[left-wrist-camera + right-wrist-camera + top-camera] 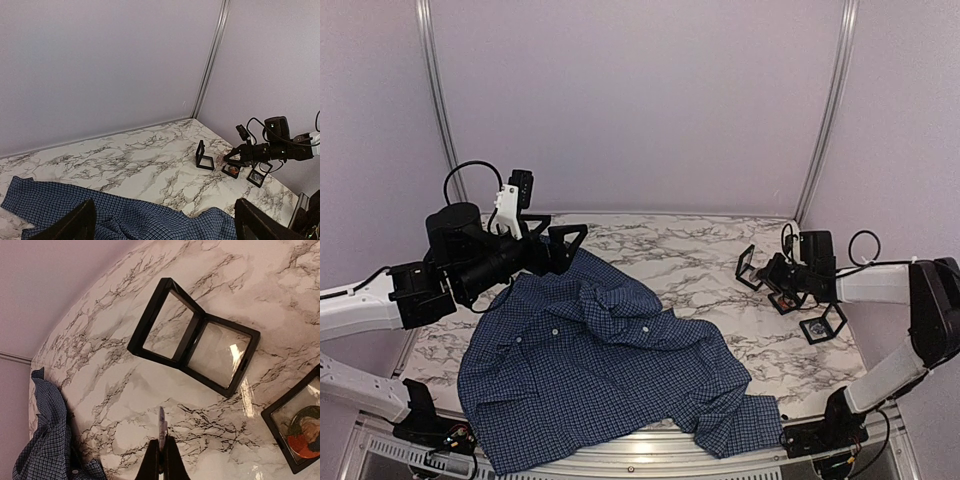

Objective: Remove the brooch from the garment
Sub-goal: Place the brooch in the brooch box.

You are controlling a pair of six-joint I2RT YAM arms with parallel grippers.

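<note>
The garment (600, 370), a dark blue checked shirt, lies crumpled on the marble table, and no brooch shows on it. My right gripper (162, 440) is shut on a thin pale flat piece (162, 422) seen edge-on, apparently the brooch. It hovers over bare marble beside an open, empty black frame case (192, 337). From above, the right gripper (767, 275) sits at the table's right, far from the shirt. My left gripper (560, 240) stands wide open and empty above the shirt's collar end. Its dark fingers (75, 225) flank the cloth (125, 220).
A closed black frame (300, 432) with a roundish orange-and-pale piece lies right of the open case. Another frame (822, 325) with a bluish piece lies nearer the table's right edge. Walls close the back and sides. The shirt's sleeve hangs near the front edge (740, 430).
</note>
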